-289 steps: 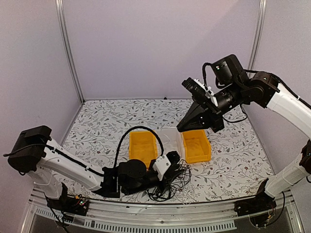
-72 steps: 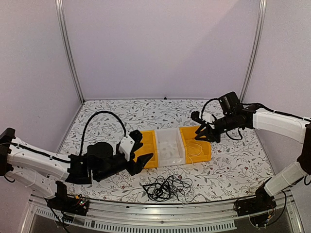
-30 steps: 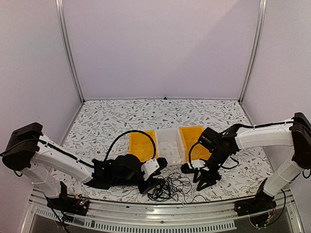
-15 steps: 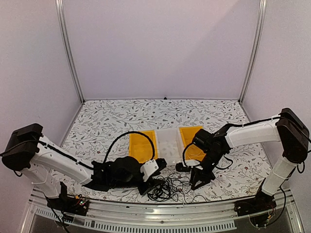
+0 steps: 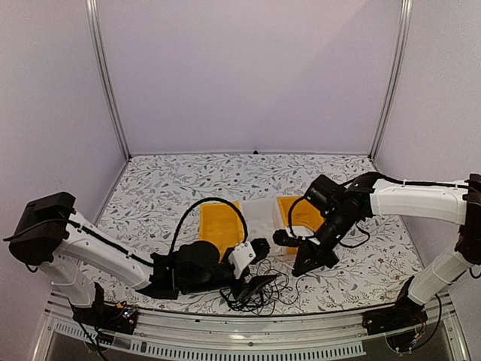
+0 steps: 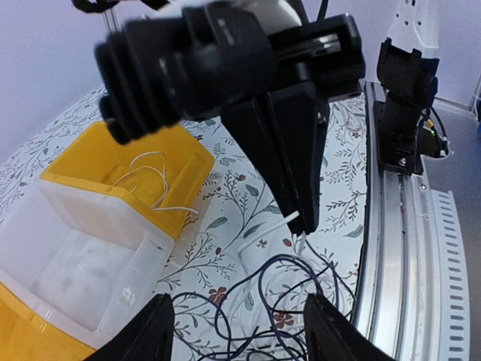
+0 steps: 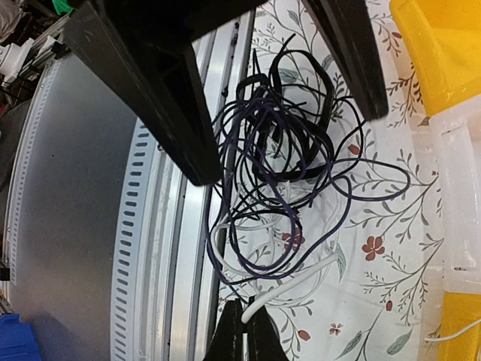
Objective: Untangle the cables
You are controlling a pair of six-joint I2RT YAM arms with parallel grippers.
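Note:
A tangle of black, purple and white cables (image 5: pixel 259 289) lies near the table's front edge. In the right wrist view the tangle (image 7: pixel 285 165) spreads just beyond my right gripper (image 7: pixel 243 314), which is shut on the end of a white cable (image 7: pixel 293 286). From the top view that right gripper (image 5: pixel 307 261) hangs just right of the heap. My left gripper (image 5: pixel 263 265) stands wide open over the heap's left part, with nothing between its fingers (image 6: pixel 150 331). In the left wrist view the cables (image 6: pixel 301 293) lie below the right gripper's tip (image 6: pixel 304 218).
Behind the heap stand a yellow bin (image 5: pixel 214 226), a translucent white bin (image 5: pixel 263 218) and a second yellow bin (image 5: pixel 299 210) holding a thin white cable (image 6: pixel 150 180). The metal front rail (image 7: pixel 173 226) runs right beside the heap.
My right gripper has shut on the white cable's end and come down far toward the table. My left gripper has opened wide and shifted slightly left over the heap.

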